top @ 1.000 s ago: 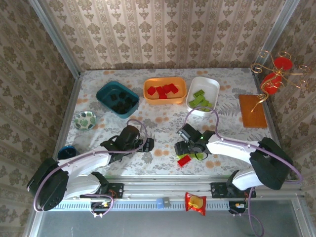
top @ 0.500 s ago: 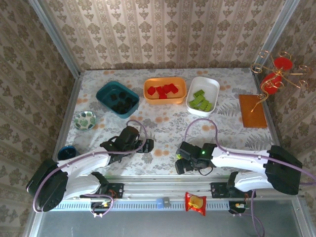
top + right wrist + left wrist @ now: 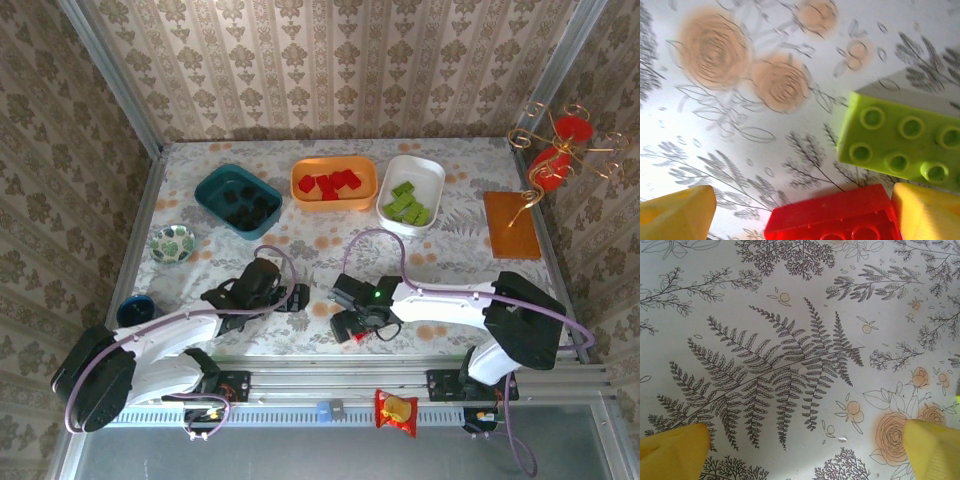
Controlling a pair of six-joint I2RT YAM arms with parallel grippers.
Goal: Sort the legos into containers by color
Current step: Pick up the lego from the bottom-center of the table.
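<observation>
At the right wrist, the red brick (image 3: pixel 832 215) runs off the bottom edge and the lime green brick (image 3: pixel 900 142) off the right. From above, the right gripper (image 3: pixel 352 328) hides most of the red brick.

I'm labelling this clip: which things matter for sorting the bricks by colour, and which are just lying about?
Job: teal tray, orange tray, white tray; black bricks, red bricks and green bricks in them; loose red brick and loose green brick by the right gripper.
Lying about: patterned bowl, blue bowl, snack packet, brown board, gold wire stand.
</observation>
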